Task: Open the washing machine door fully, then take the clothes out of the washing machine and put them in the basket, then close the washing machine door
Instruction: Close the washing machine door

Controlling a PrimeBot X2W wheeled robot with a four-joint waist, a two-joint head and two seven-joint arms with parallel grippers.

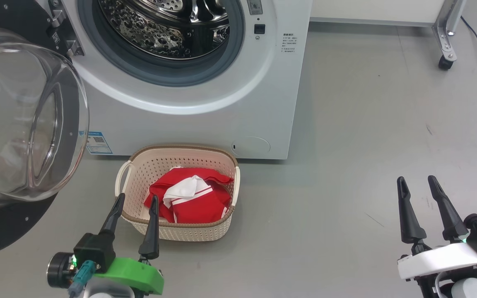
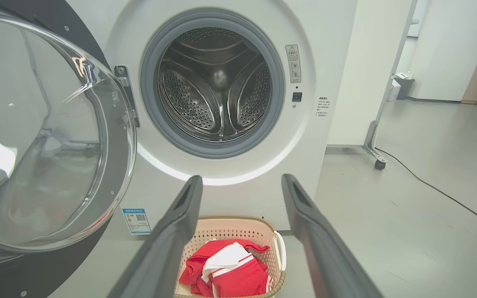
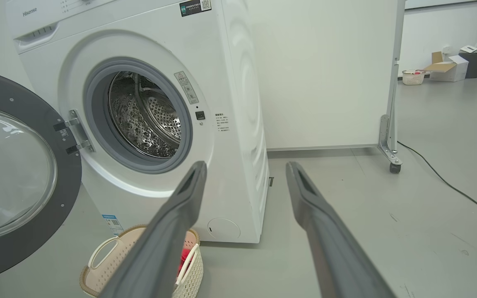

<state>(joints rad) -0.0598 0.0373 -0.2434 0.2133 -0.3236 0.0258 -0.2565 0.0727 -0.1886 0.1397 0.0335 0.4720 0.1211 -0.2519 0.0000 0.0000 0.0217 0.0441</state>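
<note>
Shows soft red-white clothes (image 1: 189,198) crumpled in perforated oblong basket (image 1: 189,236) before the washing machine (image 1: 222,120), long axis along its front, door (image 1: 15,124) swung left, left gripper (image 1: 137,196) and right gripper (image 1: 416,179) spread wide, empty.

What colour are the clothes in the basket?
The clothes are red with white striped panels; head view shows them best.

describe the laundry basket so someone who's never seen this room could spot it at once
Find the big white washing machine with its round door swung open. On the grey floor just in front of it sits the basket. It is cream with perforated sides and a brown rim, and holds red and white clothes.
</note>
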